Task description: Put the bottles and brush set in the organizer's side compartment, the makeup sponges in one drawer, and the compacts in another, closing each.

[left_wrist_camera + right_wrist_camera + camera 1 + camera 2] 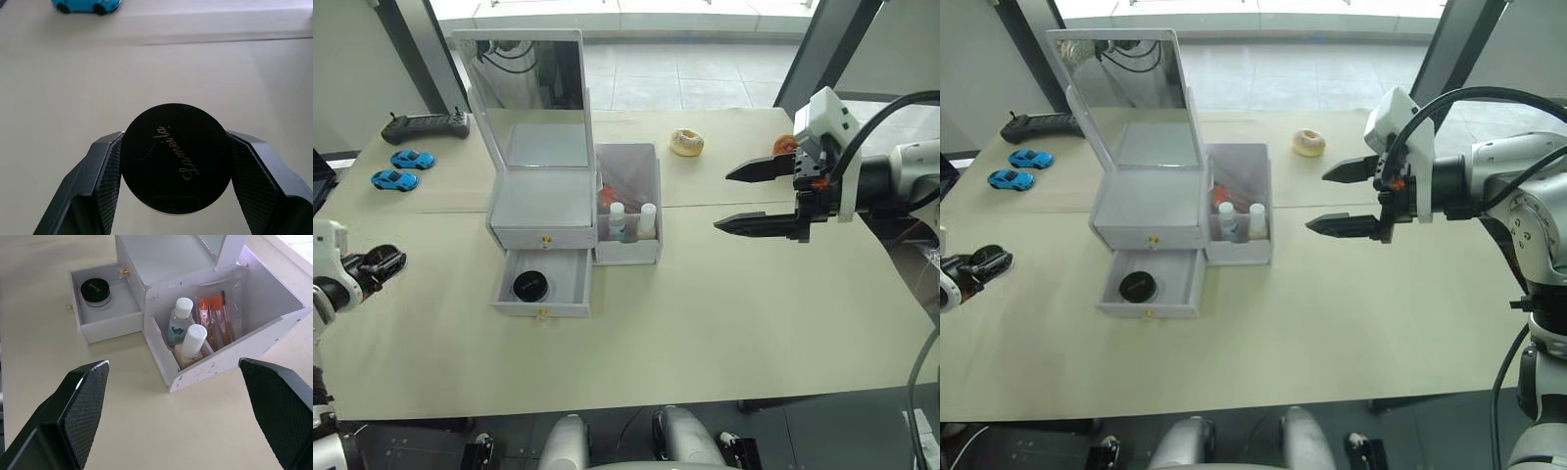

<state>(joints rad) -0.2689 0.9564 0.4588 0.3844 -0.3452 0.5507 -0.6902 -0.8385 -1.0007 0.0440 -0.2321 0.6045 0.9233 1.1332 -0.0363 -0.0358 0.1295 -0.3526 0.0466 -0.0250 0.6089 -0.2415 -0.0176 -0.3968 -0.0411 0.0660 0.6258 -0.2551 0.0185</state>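
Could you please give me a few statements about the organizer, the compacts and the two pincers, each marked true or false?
1. The lower drawer of the organizer stands open. True.
2. That drawer holds two compacts. False: one compact lies in it.
3. The left pincer grips the other compact. True.
4. Both bottles stand in the side compartment. True.
5. The brush set lies on the table. False: it is in the side compartment, behind the bottles.
6. The right pincer is shut on a sponge. False: it is open and empty.

At the upper left of my bench lay two blue toy cars (401, 169) and a black controller (426, 125); a doughnut toy (686, 143) sat upper centre.
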